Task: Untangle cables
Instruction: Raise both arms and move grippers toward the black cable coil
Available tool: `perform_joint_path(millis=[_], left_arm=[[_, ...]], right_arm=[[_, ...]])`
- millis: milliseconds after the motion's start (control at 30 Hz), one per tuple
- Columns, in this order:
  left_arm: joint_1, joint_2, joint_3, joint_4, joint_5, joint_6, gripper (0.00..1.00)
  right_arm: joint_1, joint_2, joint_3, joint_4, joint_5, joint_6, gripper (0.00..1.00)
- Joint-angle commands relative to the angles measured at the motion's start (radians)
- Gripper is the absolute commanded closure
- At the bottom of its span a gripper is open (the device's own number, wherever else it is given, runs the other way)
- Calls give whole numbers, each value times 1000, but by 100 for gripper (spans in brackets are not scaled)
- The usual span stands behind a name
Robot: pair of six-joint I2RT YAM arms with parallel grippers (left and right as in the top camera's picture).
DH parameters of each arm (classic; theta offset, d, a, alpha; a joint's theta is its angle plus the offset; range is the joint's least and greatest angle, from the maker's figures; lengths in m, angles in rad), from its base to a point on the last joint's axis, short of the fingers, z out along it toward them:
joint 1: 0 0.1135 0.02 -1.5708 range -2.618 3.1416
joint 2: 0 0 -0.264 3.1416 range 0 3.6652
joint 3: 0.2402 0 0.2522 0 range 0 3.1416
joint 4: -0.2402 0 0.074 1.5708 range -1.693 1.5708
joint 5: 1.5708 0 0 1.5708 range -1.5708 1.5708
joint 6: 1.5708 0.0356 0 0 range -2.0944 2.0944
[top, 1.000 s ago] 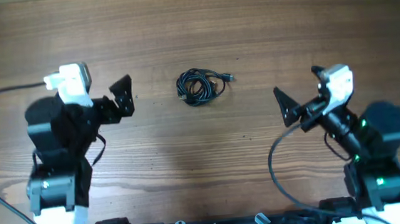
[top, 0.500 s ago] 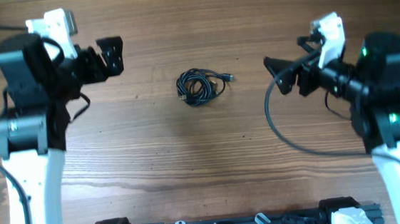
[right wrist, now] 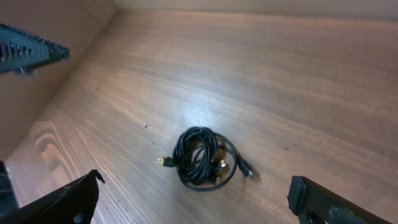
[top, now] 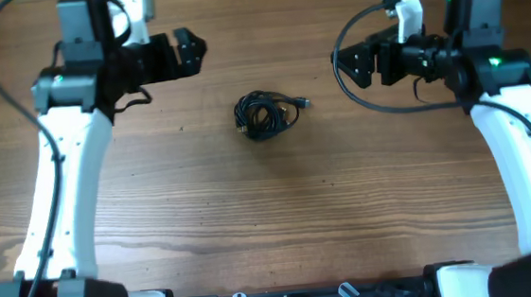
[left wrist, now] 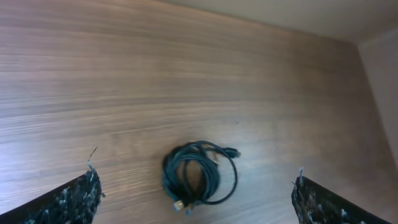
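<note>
So, approach stage; nothing is gripped. The cables (top: 265,115) lie as one small tight coil on the wooden table (top: 271,214), untouched. One plug end (top: 305,103) pokes out of the coil on the side toward my right arm; the right wrist view shows a gold-tipped plug (right wrist: 163,162) at the coil's opposite edge.

My left gripper (top: 185,53) hangs well apart from the coil, off to its left and on its far side; the jaws are spread wide and hold nothing. My right gripper (top: 352,63) is likewise off to the coil's right and on its far side, wide and empty. Both wrist cameras frame the coil between my fingers, so both grippers are aimed at it.

Judgement: untangling has not begun; this is the reach-in. The next move calls for lowering one gripper onto a free plug end or an outer loop and pinching a single strand, with the other gripper pinning the rest of the coil; the risk is lifting the whole knot together.
</note>
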Motion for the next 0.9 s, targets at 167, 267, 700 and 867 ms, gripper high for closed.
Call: perform_joint_path(millis=[167, 267, 700, 867], left_arm=[[-99, 129, 21, 56, -4, -73, 0], [-117, 190, 21, 54, -73, -116, 8], [-136, 440, 21, 44, -96, -64, 30], [-160, 498, 21, 53, -97, -5, 39]], right_arm=[[9, 72, 23, 28, -22, 244, 0], [9, 79, 22, 24, -11, 244, 0], [9, 80, 22, -24, 71, 244, 1], [9, 80, 22, -28, 85, 245, 0]])
